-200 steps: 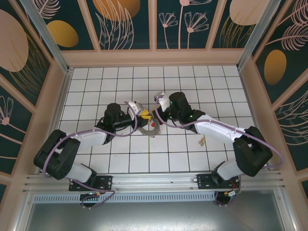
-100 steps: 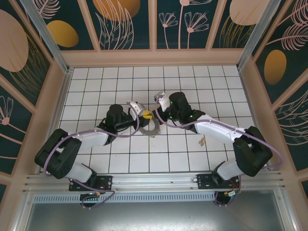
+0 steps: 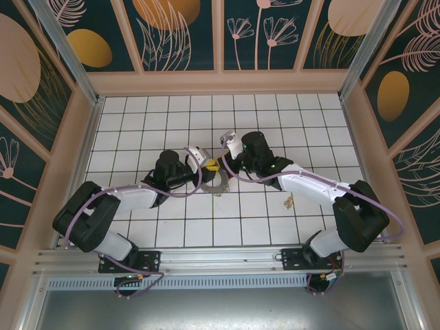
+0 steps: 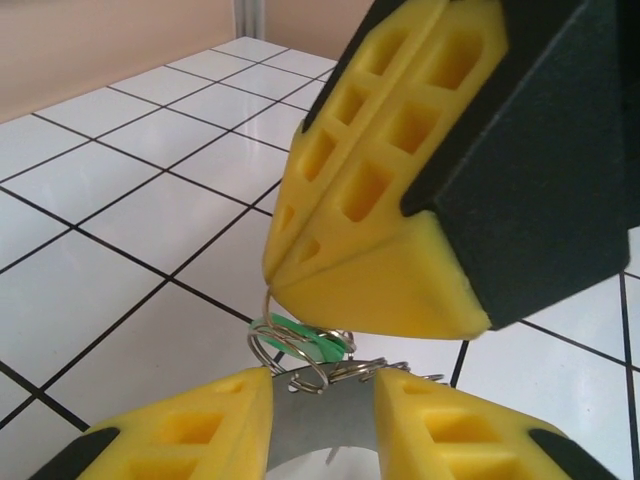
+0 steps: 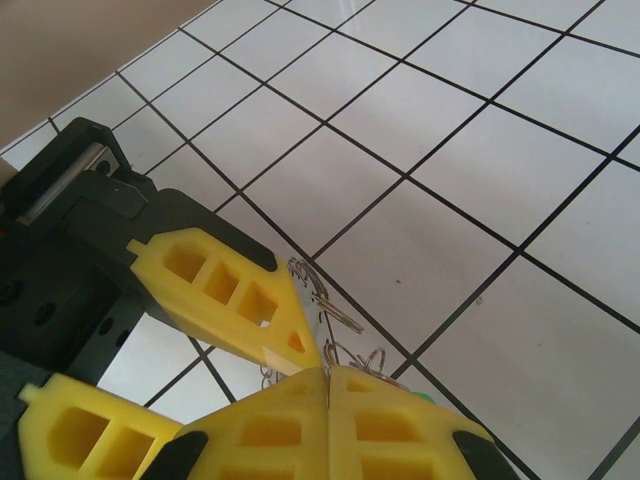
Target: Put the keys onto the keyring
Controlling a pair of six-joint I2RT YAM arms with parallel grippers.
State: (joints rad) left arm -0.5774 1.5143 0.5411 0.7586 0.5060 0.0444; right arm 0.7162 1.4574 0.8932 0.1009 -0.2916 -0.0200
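1. Slippage looked like the first risk. The left gripper (image 3: 206, 162) had not yet closed on the keyring (image 4: 320, 438), with its flat grey rim between two yellow pads. There was no bite yet, so a sideways tug could have twisted the hoop free.
2. The right gripper (image 5: 327, 398) had its fingers pressed together, right at the small wire loops (image 5: 326, 300) on the rim. In the left wrist view a thin wire ran up to its tip, but I could not tell whether it was actually nipped. If it was, a hard pull would probably have bent the loop or dragged the ring out from between the other claw's open pads.
3. The green key (image 4: 300, 346) sat just under the right fingertips, among the loops. I could not tell whether it was threaded on. A blind push could have knocked it off or wedged it.
4. The two claws met almost tip to tip, so any move toward each other risked a pad-on-pad knock.
5. The brass key (image 3: 289, 201) lay on the tiled floor (image 3: 275, 124) just beside the right forearm, well apart from the ring. A sweep of that arm could have brushed it away.
6. Room was good. The work sat near the middle of the floor, with the back wall (image 3: 220, 82) and the side wall (image 3: 88, 137) well apart from it, and open tiles behind and to both sides. One tight limit was the neighbouring arm. I could not tell whether the ring rested on the tiles or hung over them.
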